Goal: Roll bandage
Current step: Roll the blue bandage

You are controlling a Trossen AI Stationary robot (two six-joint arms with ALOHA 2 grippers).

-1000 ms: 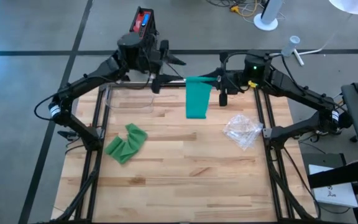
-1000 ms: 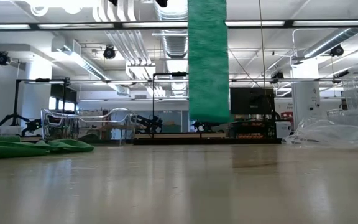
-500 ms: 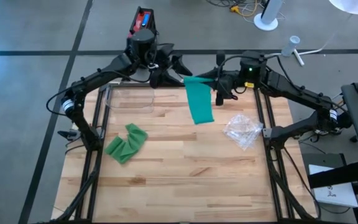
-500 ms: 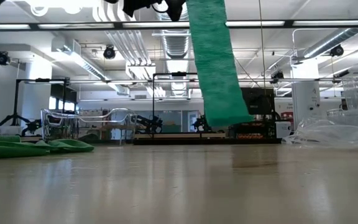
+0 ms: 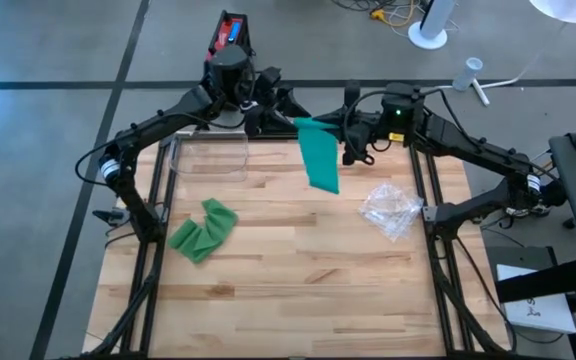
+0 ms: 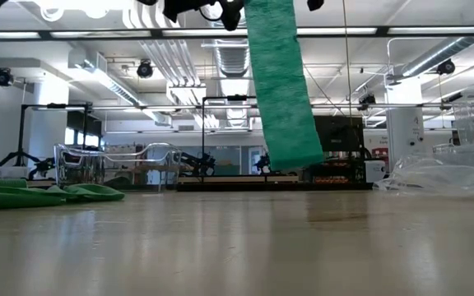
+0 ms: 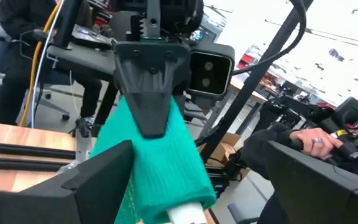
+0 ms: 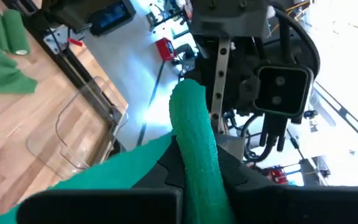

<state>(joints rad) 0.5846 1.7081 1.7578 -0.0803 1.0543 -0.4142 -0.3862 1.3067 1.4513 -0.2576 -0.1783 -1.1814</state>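
Above the desk (image 5: 298, 270), the green bandage (image 5: 318, 160) is held shut in the right gripper (image 5: 346, 133); its tail has swung since earlier, so rolling is underway. Left gripper (image 5: 268, 108) is spread wide beside it.

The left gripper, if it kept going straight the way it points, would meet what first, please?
Probably the green bandage right ahead of the left gripper, then the right gripper holding it; depth between them is unclear.

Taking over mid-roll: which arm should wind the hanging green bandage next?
Probably the left. The right gripper pinches the top of the green bandage, which hangs above the table. The left gripper is at the rolled end, fingers apart, so it could turn it.
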